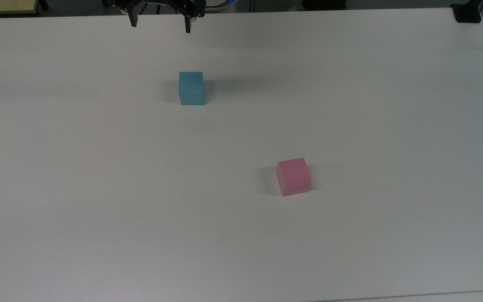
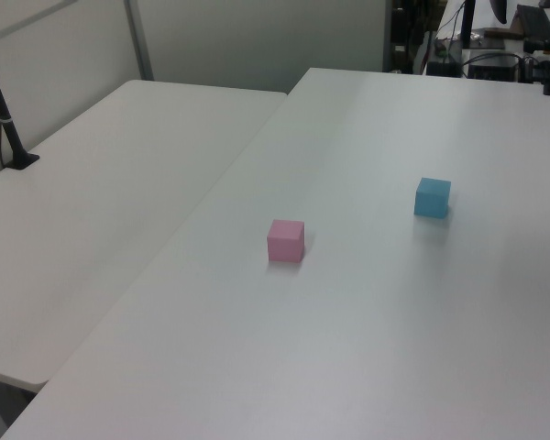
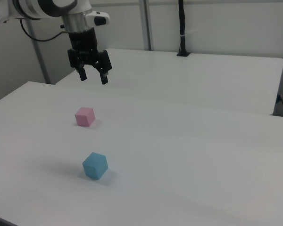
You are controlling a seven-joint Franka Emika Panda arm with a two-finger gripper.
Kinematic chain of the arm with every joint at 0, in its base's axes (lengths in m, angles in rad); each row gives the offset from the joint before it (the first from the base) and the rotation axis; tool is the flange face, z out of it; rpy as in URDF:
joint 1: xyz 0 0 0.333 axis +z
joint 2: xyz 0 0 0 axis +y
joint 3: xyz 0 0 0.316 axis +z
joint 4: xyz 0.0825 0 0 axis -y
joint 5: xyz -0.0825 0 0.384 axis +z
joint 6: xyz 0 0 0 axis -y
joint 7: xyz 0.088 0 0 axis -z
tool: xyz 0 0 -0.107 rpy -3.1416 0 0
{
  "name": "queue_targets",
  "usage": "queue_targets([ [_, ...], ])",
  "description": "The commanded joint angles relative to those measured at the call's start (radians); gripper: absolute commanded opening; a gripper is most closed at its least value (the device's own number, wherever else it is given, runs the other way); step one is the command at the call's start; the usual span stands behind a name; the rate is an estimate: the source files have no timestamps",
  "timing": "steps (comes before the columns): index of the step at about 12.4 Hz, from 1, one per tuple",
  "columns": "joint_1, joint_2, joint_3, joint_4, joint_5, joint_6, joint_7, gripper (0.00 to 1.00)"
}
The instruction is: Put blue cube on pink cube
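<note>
The blue cube (image 1: 191, 87) rests on the white table toward the far side of the top view; it also appears as blue cube (image 2: 432, 197) and blue cube (image 3: 95, 165). The pink cube (image 1: 294, 176) sits apart from it, nearer the top view's right; the same pink cube (image 2: 285, 240) and pink cube (image 3: 85, 116) lies flat on the table. My gripper (image 1: 160, 26) hangs open high above the table's far edge, beyond the blue cube, holding nothing. In the right view the gripper (image 3: 93, 77) hovers well above both cubes.
A second white table (image 2: 101, 211) adjoins at the left view's left. A black post (image 3: 182, 28) stands on that table, with its base (image 1: 467, 12) out of the top view. Cables and equipment (image 2: 495, 46) sit beyond the far edge.
</note>
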Motion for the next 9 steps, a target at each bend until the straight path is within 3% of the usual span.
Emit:
queue_targets([
  [1, 0.002, -0.018, -0.012, -0.016, 0.014, -0.01, -0.032, 1.0],
  [9, -0.024, -0.007, -0.009, -0.016, 0.011, 0.016, -0.049, 1.0],
])
